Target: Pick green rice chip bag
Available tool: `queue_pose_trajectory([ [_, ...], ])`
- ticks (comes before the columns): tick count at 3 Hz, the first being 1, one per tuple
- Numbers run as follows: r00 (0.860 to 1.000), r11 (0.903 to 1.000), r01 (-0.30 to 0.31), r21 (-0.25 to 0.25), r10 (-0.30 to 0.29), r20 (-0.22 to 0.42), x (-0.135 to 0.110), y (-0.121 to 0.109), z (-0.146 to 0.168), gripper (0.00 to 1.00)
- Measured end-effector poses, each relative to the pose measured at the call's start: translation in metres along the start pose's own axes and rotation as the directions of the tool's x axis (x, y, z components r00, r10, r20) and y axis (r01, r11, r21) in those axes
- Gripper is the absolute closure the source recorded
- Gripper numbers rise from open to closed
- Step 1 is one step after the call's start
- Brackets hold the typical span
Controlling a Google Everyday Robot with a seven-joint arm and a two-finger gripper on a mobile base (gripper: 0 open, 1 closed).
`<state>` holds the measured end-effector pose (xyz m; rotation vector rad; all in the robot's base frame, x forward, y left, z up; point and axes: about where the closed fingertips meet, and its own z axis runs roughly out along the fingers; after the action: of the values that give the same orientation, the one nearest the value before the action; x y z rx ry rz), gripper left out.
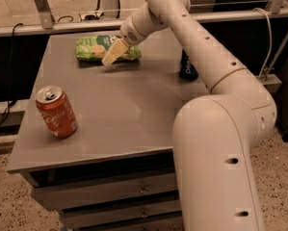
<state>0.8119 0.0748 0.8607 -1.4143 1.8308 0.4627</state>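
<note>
Currently the green rice chip bag (pixel 91 48) lies flat in the upper left of the frame, at the far side of the grey tabletop (pixel 134 105). The hand (pixel 110 57) is angled down over the bag's right half from the upper right, its pale tip at the bag's near edge; whether it is apart, together or clamped cannot be told from this angle. A red soda can (pixel 57 112) stands upright at the left of the frame, well apart from the bag, and a blue can (pixel 188 67) stands right of centre, partly hidden behind the white arm (pixel 206 47).
</note>
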Motion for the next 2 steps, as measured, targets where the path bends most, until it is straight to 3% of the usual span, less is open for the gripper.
queue_pose_trajectory([
  [1,1.0,0.9989,-0.016,-0.045,0.016,0.0,0.0007,0.0071,0.0152,0.26],
  [2,1.0,0.9988,-0.006,-0.048,0.006,-0.004,-0.0022,0.0084,0.0137,0.49],
])
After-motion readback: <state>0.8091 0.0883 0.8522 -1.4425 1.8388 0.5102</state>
